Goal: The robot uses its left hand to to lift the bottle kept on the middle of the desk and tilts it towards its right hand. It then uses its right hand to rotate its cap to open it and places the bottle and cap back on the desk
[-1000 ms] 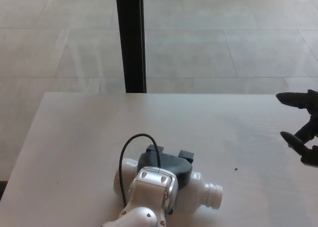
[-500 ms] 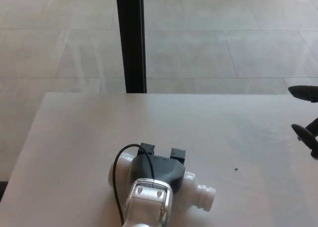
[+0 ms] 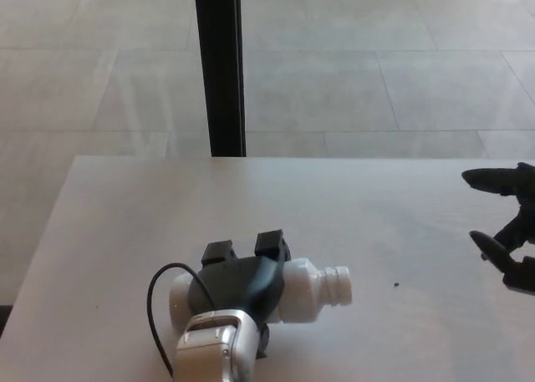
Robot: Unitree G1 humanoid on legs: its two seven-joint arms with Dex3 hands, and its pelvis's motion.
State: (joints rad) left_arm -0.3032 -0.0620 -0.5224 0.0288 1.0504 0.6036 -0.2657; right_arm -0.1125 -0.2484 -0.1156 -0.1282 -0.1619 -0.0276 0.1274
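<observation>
Head view, operator: your left hand (image 3: 238, 282) gripped the capped bottle (image 3: 301, 290) lying over the counter (image 3: 125, 215). Right of the bottle, your right hand (image 3: 510, 236) held its fingers (image 3: 485, 179) spread, empty.

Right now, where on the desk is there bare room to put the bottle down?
Free: the wide far strip of the desk, and the stretch between the bottle mouth and the open right hand, bare except a tiny dark speck. Crowded: the near left, where the left hand grips the bottle.
</observation>
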